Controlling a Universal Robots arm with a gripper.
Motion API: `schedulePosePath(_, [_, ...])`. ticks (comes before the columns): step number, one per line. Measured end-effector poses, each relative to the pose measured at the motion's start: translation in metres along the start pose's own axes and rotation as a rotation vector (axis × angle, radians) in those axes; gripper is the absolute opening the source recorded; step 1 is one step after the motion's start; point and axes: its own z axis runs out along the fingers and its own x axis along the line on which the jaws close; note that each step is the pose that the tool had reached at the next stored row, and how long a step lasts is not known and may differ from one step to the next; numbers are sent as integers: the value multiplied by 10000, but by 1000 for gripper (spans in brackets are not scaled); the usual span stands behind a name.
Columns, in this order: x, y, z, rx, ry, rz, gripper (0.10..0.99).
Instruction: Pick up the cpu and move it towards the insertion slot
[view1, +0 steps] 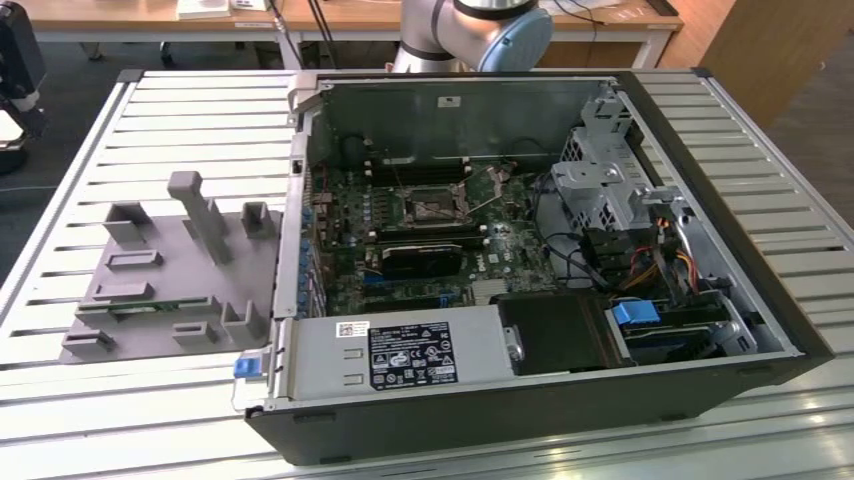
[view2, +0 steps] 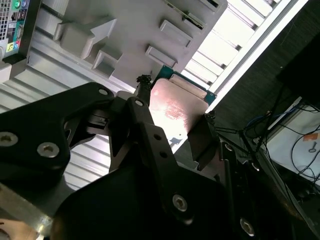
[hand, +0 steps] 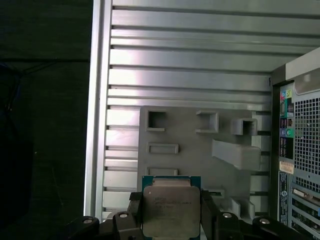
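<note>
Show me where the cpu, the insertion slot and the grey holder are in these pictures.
cpu (hand: 171, 210): first wrist view, middle of its metal top.
insertion slot (view1: 438, 208): exterior view, its dark centre.
grey holder (view1: 200, 285): exterior view, bare flat base.

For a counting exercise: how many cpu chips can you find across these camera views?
1. The cpu is held in the gripper, above the grey holder. Others may be hidden inside the computer case.

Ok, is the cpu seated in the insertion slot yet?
No: in the first wrist view the cpu is clamped between the fingers of the gripper, with the grey holder behind it.
</note>
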Motion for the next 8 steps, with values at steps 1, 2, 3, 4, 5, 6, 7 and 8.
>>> schedulePosePath(1, [0,0,0,0,0,0,541])
schedulePosePath(2, [0,0,0,0,-1,-1,541])
schedulePosePath(3, [0,0,-1,0,0,0,541])
schedulePosePath(4, [-3,1,-2,1,1,0,541])
schedulePosePath(5, [-11,1,-3,2,3,0,541])
schedulePosePath(6, [-21,0,-2,0,2,0,541])
schedulePosePath(7, [-33,0,-1,0,1,0,541])
schedulePosePath(8, [-45,0,-1,1,2,0,541])
